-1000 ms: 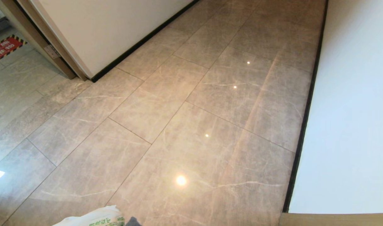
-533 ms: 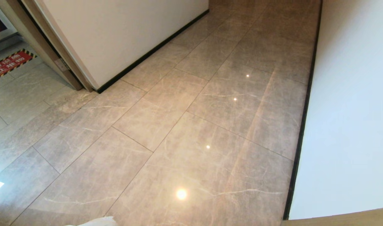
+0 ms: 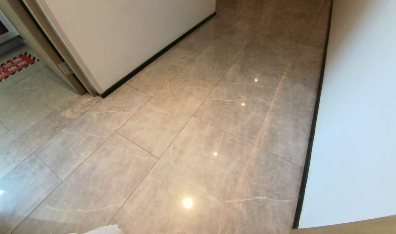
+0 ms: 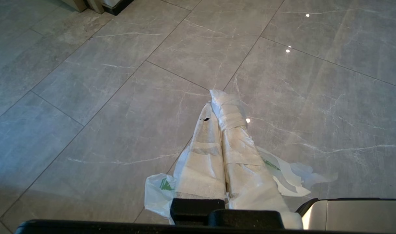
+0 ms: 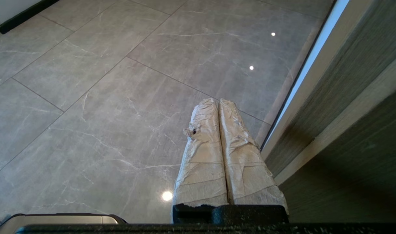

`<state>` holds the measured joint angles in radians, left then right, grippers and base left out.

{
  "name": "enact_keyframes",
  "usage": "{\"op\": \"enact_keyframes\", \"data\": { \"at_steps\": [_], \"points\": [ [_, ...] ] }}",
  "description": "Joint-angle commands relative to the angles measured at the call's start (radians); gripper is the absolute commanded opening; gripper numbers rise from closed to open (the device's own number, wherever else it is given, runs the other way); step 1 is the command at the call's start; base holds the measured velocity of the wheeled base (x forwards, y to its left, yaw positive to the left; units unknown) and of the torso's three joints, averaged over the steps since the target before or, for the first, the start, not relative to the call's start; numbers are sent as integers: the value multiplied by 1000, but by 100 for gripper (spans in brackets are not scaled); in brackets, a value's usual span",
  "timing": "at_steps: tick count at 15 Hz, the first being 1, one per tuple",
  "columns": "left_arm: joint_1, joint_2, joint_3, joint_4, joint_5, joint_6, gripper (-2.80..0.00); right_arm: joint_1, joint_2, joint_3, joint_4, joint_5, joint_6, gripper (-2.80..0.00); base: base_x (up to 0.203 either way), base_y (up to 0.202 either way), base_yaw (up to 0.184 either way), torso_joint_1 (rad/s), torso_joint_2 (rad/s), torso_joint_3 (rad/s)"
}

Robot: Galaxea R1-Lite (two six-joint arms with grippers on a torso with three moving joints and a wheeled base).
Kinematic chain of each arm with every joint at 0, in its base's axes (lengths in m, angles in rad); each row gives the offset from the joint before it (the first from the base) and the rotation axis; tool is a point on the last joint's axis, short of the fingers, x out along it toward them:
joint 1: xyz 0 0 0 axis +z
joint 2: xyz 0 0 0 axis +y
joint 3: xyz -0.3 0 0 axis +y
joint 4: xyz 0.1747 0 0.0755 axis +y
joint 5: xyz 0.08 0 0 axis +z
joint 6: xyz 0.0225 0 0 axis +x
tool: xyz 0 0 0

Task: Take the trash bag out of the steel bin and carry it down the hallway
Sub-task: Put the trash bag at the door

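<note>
- The left gripper (image 4: 219, 107) has its two taped fingers pressed together, and the trash bag (image 4: 160, 191) is pinched between them.
- The white bag with green print hangs under the fingers, above the hallway floor (image 3: 198, 136).
- In the head view only a white tip of the bag shows, at 6 o'clock.
- The right gripper (image 5: 217, 109) is squeezed tight too and holds nothing.
- A wooden panel (image 5: 347, 113) stands just beside it, at 3 o'clock.
- The robot's own silver body peeks in at 5 o'clock in the left wrist view.
- A cream wall (image 3: 129, 35) with a black baseboard (image 3: 159, 55) stands at 11 o'clock.
- A red floor sign (image 3: 9, 68) lies at 10 o'clock.
</note>
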<state>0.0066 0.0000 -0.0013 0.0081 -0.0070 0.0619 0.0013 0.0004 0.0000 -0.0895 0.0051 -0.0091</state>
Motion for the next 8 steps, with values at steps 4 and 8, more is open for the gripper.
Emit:
{"op": "enact_keyframes", "data": {
  "at_steps": [4, 8],
  "points": [
    [0, 2, 0, 1, -1, -1, -280, 0, 0, 37, -1, 1, 0, -280, 0, 0, 0, 0, 0, 0],
    [1, 2, 1, 0, 2, -8, -280, 0, 0, 37, -1, 1, 0, -280, 0, 0, 0, 0, 0, 0]
  ]
}}
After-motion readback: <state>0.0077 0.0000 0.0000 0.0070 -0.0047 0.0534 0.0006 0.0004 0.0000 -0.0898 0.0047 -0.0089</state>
